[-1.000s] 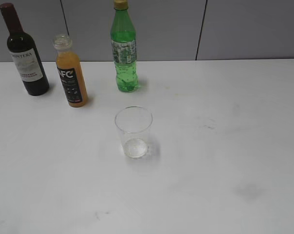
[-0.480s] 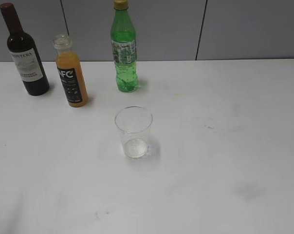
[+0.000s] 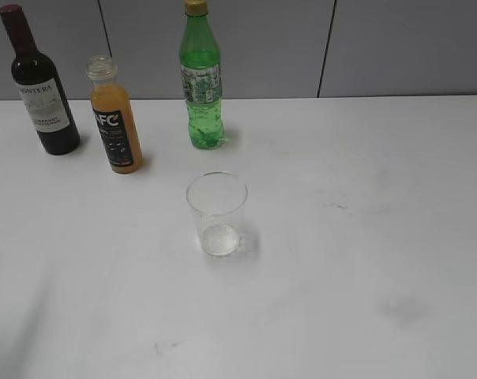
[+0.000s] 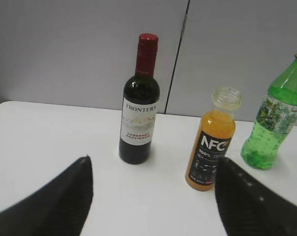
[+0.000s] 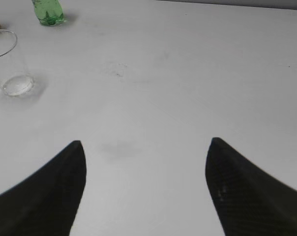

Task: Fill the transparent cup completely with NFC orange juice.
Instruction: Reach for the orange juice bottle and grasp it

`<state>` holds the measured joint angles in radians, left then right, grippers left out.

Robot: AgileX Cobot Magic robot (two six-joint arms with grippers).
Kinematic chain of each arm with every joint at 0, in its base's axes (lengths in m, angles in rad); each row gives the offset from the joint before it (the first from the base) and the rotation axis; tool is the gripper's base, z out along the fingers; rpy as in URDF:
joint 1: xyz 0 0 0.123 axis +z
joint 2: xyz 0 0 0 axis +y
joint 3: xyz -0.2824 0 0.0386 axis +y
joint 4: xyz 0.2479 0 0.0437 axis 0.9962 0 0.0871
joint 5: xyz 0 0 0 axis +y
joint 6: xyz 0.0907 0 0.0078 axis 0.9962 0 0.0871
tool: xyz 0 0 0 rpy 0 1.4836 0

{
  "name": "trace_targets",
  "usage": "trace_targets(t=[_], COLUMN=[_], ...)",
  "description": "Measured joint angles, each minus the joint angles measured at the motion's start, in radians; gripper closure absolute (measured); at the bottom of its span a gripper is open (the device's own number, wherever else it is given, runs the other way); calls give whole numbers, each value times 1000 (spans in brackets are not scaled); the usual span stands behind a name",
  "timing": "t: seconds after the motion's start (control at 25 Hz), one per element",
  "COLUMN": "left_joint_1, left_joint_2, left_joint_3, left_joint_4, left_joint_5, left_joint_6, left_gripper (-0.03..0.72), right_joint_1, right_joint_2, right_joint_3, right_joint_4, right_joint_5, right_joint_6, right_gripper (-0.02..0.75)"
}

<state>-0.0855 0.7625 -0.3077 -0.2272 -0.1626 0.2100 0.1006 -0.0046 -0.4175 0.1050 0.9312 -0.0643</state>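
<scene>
Your left gripper (image 4: 151, 196) hovers low, spread wide, aimed at the upright wine bottle left of juice and soda (image 3: 201, 77). Cup (image 3: 216, 213) upright, empty, mid-bench (image 3: 365, 237). Your right gripper (image 5: 144, 189) is spread too, holding nothing.

A scuffed white table (image 3: 365, 237) stands against a grey panelled wall (image 3: 396, 47).
</scene>
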Motion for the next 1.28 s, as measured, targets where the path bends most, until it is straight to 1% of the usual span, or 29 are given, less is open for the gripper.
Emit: trace_targets(t=[0.12,0.28,0.36,0.48,0.72,0.84,0.92,1.04,1.16,1.28], left_joint_1=[-23,-26,-26,-26,-26,-21,-3,45,99,136], left_joint_2=[96,246,317,410,587,667,712,768,829,906], left_joint_3=[0,0,2,6,6,5,-6,-36,-63,-107], left_joint_4=[0,5,32,124,285,341,401,544,643,766], left_joint_5=[-70,-176,-248,-351,-521,-597,-622,-673,-742,-783], left_joint_6=[-2,-11,-23,-60,-189,-223,-272,-338,-359,-390], left_gripper=[96,96,96,96,96,96,96,96,96,96], right_joint_1=[0,0,0,0,0,0,0,0,0,0], right_joint_2=[0,0,0,0,0,0,0,0,0,0], right_joint_3=[0,0,0,0,0,0,0,0,0,0], right_joint_4=[0,0,0,0,0,0,0,0,0,0], right_joint_5=[0,0,0,0,0,0,0,0,0,0], right_joint_6=[0,0,0,0,0,0,0,0,0,0], right_gripper=[150,150,150,150,150,150,150,150,150,150])
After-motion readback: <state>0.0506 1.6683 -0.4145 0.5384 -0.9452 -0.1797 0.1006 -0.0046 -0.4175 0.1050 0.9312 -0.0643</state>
